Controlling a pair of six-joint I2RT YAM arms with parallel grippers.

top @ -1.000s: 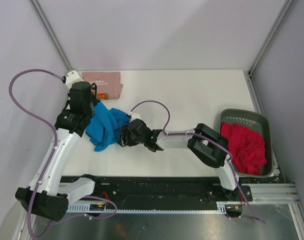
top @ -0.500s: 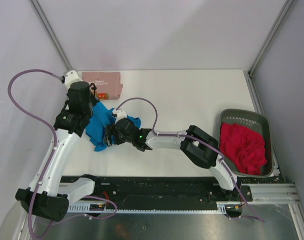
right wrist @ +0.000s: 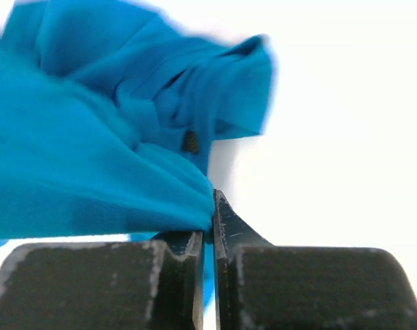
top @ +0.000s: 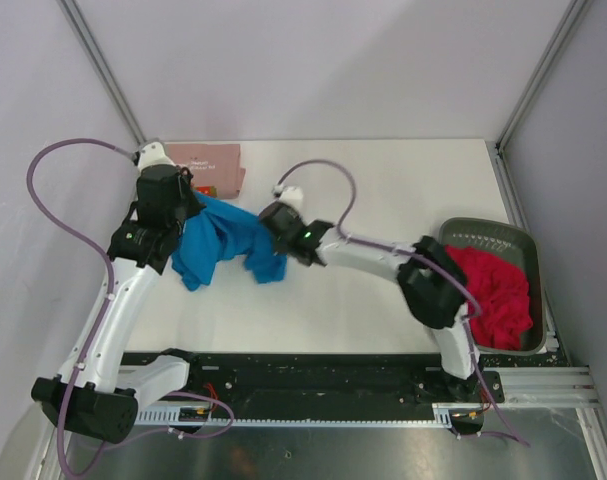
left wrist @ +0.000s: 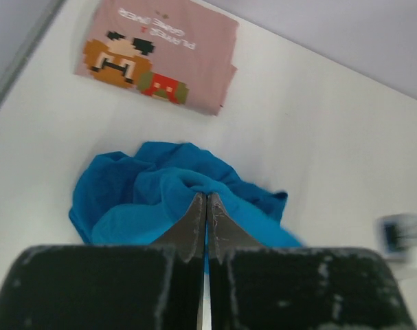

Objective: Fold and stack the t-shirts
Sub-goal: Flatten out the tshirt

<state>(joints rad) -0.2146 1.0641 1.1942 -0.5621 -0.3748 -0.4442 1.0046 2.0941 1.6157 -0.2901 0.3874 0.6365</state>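
A bright blue t-shirt (top: 221,243) hangs crumpled above the table's left side, stretched between both grippers. My left gripper (top: 193,206) is shut on its left part; in the left wrist view the fingers (left wrist: 207,199) pinch a fold of the blue t-shirt (left wrist: 139,206). My right gripper (top: 268,238) is shut on the right part, and the right wrist view shows the blue t-shirt (right wrist: 91,158) bunched at its closed tips (right wrist: 211,201). A pink printed t-shirt (top: 208,164) (left wrist: 160,51) lies folded at the back left. A red t-shirt (top: 488,290) lies heaped in the basket.
The dark grey basket (top: 483,228) stands at the table's right edge. Metal frame posts rise at the back corners. The right arm reaches across the middle of the table toward the left arm.
My right gripper was open low at the shirt's right side; it has shut on the blue cloth and moved right and back, spreading the shirt. The left gripper has kept its hold.
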